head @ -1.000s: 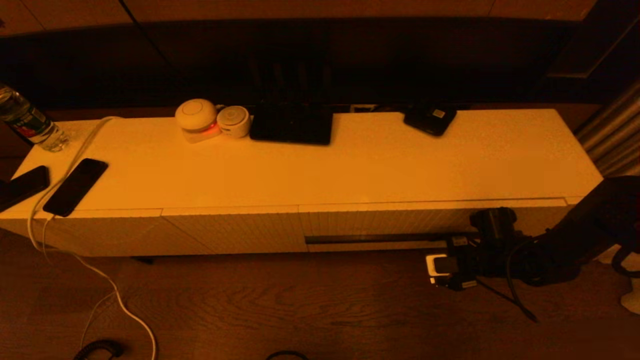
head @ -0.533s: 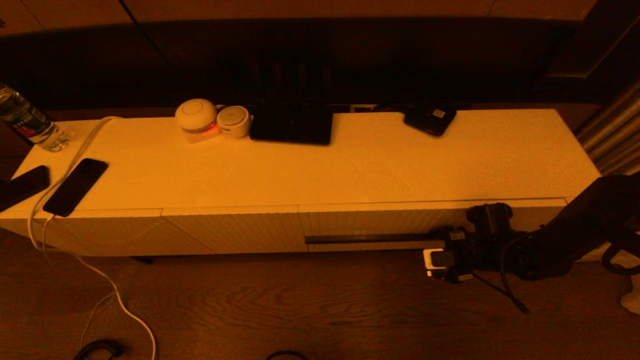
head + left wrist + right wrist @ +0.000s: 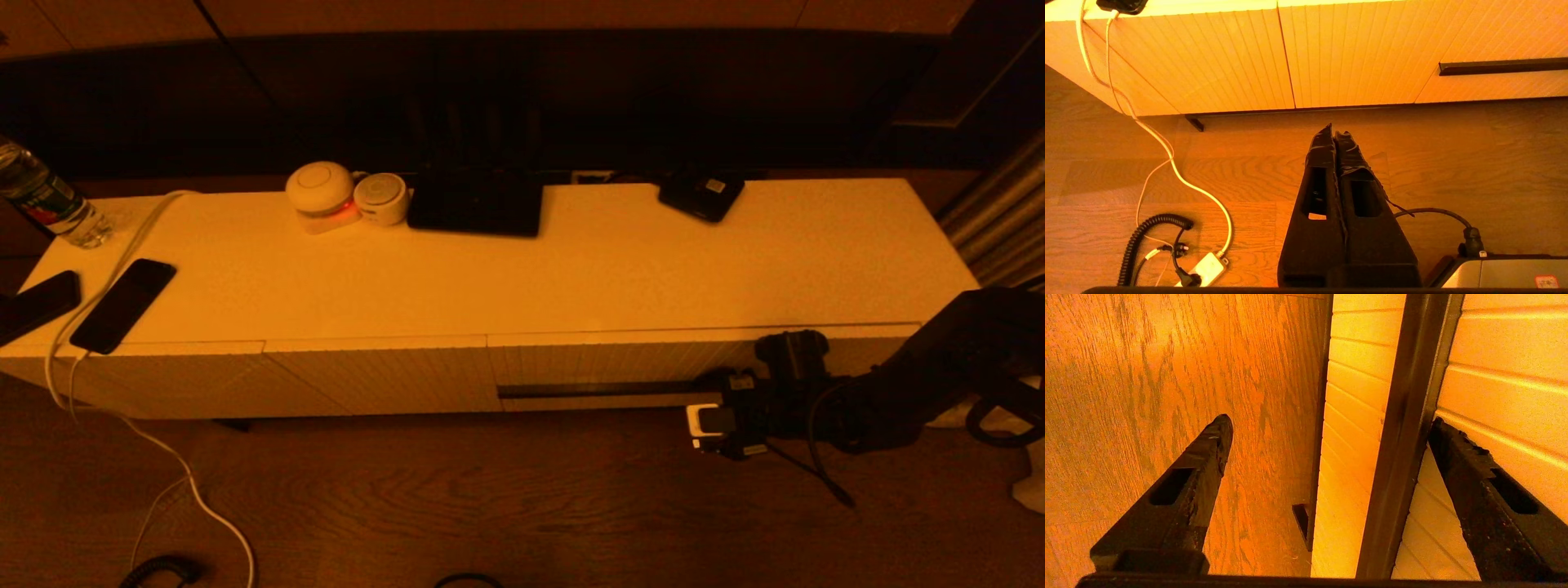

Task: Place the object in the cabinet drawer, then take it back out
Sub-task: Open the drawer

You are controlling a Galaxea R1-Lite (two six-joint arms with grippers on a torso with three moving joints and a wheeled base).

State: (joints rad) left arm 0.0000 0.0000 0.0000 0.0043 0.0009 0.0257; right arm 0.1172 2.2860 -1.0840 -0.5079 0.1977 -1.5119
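Observation:
The long white cabinet [image 3: 571, 278] has its drawer [image 3: 620, 363] shut; the dark slot handle [image 3: 596, 389] runs along the ribbed front. My right gripper [image 3: 698, 410] is low at the slot's right end, turned sideways along the front. In the right wrist view it [image 3: 1331, 424] is open, the slot handle [image 3: 1404, 416] between its fingers: one finger [image 3: 1457, 449] lies against the ribbed front, the other [image 3: 1212, 445] over the floor. My left gripper [image 3: 1334, 132] hangs shut and empty above the floor. Nothing is held.
On top stand two round white devices [image 3: 322, 192], a black tablet [image 3: 476, 204], a small black device [image 3: 702, 194], two phones [image 3: 122, 304] and a bottle [image 3: 41, 200]. A white cable [image 3: 163, 445] trails to a power strip [image 3: 1206, 267] on the wooden floor.
My right arm has moved slightly left and closer to the drawer front, bringing the gripper up to the slot handle. The drawer stays shut.

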